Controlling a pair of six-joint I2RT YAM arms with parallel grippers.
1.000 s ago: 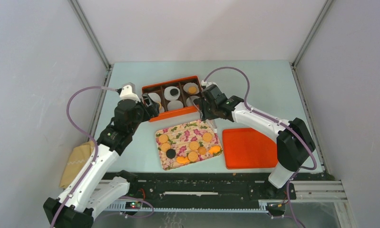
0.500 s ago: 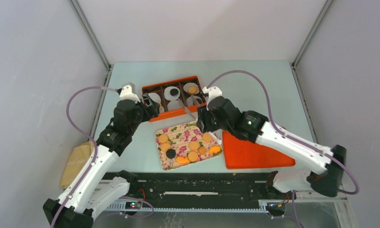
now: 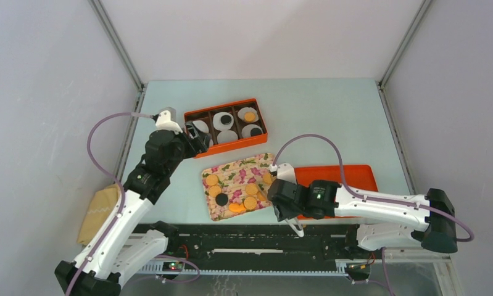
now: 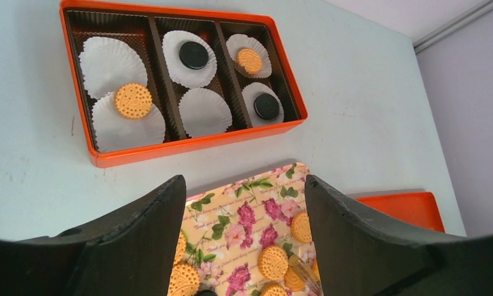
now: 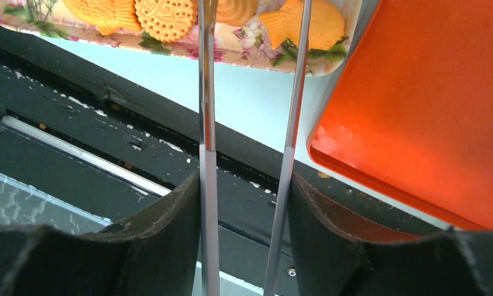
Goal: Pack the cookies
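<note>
Cookies point(image 3: 252, 189) are lying flat on the tray point(image 3: 231, 169), probably light, stiff and crumbly, so pinching gently across the edges is looking safest. Right gripper point(image 5: 244, 182) is clamping tongs point(image 5: 207, 123); left gripper point(image 4: 244, 182) is hanging open, empty.

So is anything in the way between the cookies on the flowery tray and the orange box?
Nothing visible: only bare table lies between the cookies and the box. The left claw hovers by its left end.
</note>
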